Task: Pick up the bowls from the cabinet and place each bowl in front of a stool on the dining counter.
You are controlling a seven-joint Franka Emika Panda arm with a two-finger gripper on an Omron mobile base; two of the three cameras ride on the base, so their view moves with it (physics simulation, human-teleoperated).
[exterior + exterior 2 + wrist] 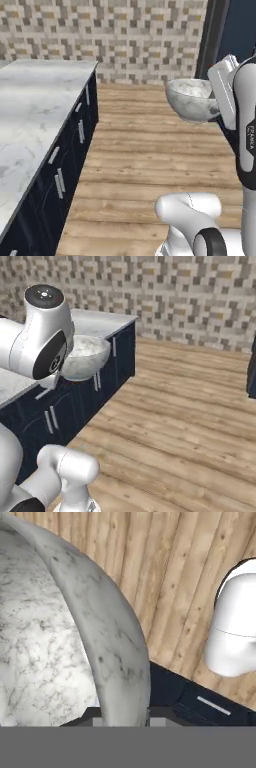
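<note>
The grey-white marbled bowl point(192, 100) hangs in the air above the wooden floor, roughly upright, with my gripper point(217, 100) shut on its right rim. In the right base view the same bowl point(86, 357) pokes out from behind my arm's big white joint, just in front of the marble counter. The hand view looks along the bowl point(60, 642), whose rim runs down between my gripper point(122, 716) and its dark fingertips. A tall dark navy cabinet point(241, 27) stands at the top right. A white marble counter point(35, 110) with a navy base lies to the left; I cannot tell whether it is the dining counter.
Navy low cupboards with short silver handles point(70, 150) run under the marble top. A mosaic tiled wall point(130, 35) closes the far end. Wooden floor point(145, 160) stretches between the counter and my arm. A dark navy edge point(251, 373) shows at the right.
</note>
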